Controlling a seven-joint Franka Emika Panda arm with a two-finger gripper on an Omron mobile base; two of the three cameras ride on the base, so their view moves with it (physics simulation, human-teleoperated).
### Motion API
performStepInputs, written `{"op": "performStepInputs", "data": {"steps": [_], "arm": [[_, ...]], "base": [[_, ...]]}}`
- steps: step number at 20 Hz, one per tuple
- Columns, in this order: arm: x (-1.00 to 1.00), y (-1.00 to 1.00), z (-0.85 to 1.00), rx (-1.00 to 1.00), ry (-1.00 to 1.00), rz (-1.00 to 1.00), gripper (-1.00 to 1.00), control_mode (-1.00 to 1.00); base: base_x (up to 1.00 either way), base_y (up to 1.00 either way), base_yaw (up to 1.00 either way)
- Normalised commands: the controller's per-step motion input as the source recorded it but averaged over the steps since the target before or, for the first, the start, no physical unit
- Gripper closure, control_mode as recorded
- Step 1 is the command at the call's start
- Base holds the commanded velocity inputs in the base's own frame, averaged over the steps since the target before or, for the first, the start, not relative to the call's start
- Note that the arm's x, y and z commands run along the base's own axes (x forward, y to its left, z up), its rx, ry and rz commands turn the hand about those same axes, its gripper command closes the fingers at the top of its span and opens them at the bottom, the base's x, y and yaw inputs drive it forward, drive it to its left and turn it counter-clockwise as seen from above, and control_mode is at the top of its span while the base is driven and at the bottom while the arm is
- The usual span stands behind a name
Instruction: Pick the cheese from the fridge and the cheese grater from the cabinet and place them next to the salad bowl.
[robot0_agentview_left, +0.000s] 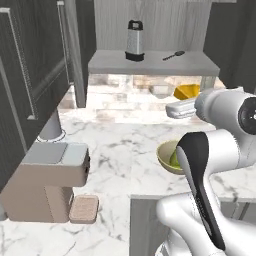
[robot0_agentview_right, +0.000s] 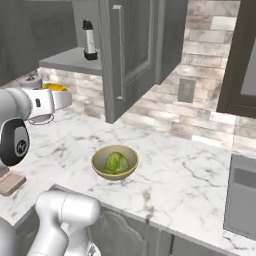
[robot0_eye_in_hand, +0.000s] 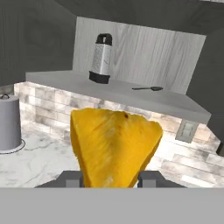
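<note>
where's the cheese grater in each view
Left base view: the cheese grater stands top centre on the cabinet shelf.
Right base view: upper left, on the shelf behind the open door.
Hand view: upper left of centre, above the cheese.
Shared landmark: the shelf it stands on.

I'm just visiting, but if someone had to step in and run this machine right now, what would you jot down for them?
Gripper: shut on the yellow-orange cheese wedge, held above the white marble counter.
Silver box grater with black handle: standing on the open dark grey wall cabinet's shelf, beside a small black spoon.
Tan salad bowl holding green lettuce: on the counter.
Done: cheese picked.
Left: set cheese beside bowl, then bring the grater.
</note>
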Motion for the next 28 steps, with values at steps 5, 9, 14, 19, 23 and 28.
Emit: {"op": "performStepInputs", "data": {"steps": [5,9,14,19,23,28], "arm": [[0.00,0.00,0.00,0.00,0.00,0.00,1.00,1.00],[0.00,0.00,0.00,0.00,0.00,0.00,1.00,1.00],[0.00,0.00,0.00,0.00,0.00,0.00,1.00,1.00],[0.00,0.00,0.00,0.00,0.00,0.00,1.00,1.00],[0.00,0.00,0.00,0.00,0.00,0.00,1.00,1.00],[0.00,0.00,0.00,0.00,0.00,0.00,1.00,1.00]], "base": [[0.59,1.00,-0.42],[0.50,1.00,-0.28],[0.33,0.98,-0.13],[0.00,0.38,0.08],[0.00,0.17,0.21],[0.00,0.13,0.23]]}}
